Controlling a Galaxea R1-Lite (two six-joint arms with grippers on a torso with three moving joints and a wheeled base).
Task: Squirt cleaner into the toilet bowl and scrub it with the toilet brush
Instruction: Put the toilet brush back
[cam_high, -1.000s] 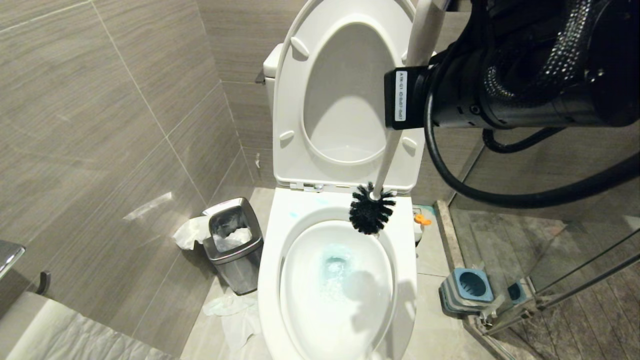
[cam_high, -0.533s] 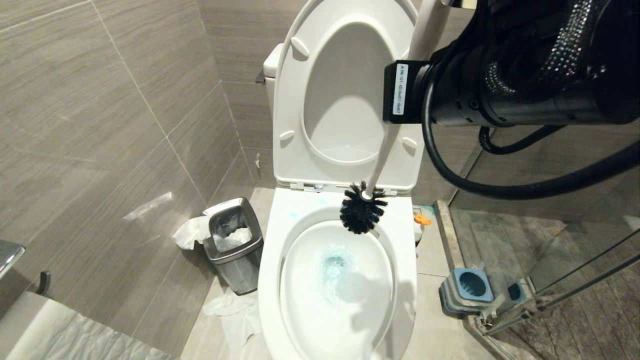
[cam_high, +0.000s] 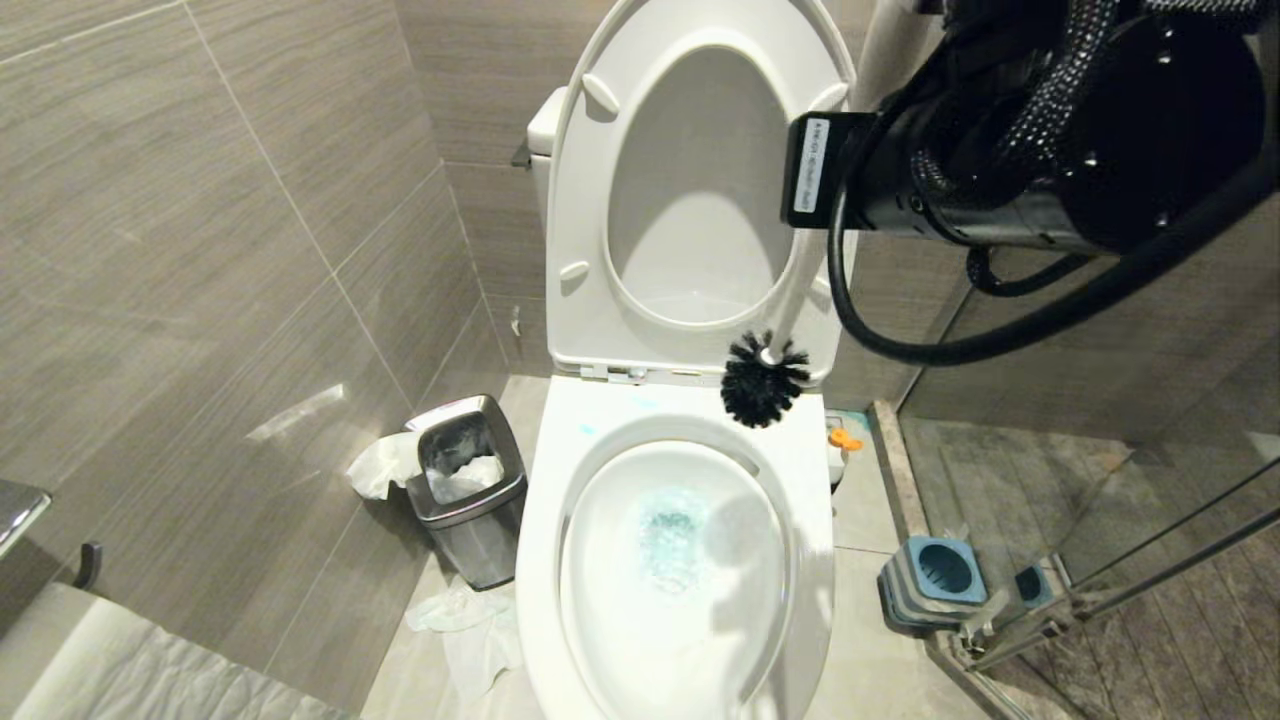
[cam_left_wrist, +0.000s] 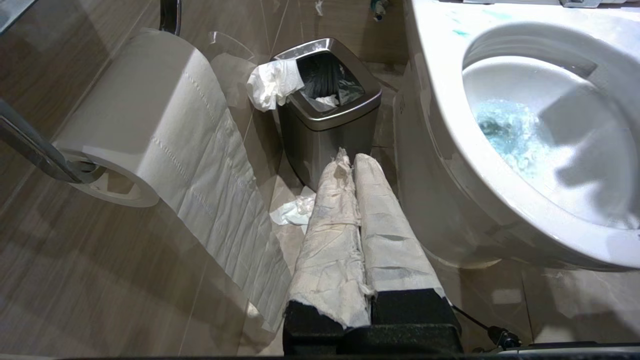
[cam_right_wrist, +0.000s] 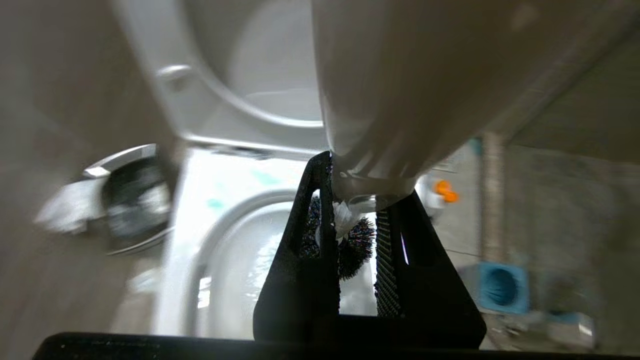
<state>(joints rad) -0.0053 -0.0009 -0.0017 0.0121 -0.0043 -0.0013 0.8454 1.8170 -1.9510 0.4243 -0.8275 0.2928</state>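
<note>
Toilet brush (cam_high: 765, 385) head lifted since earlier frame, now above back rim of toilet bowl (cam_high: 545, 520). Right gripper (cam_right_wrist: 357, 220) clamped on handle; left gripper (cam_left_wrist: 352, 165) pressed together, idle beside bowl. Brush likely light, stiff, handle slick; grip mid-handle.

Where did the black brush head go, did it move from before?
Yes. The brush head went up and toward the robot's right, away from the blue water, and now hangs by the raised seat's hinge, above the toilet bowl rim.
</note>
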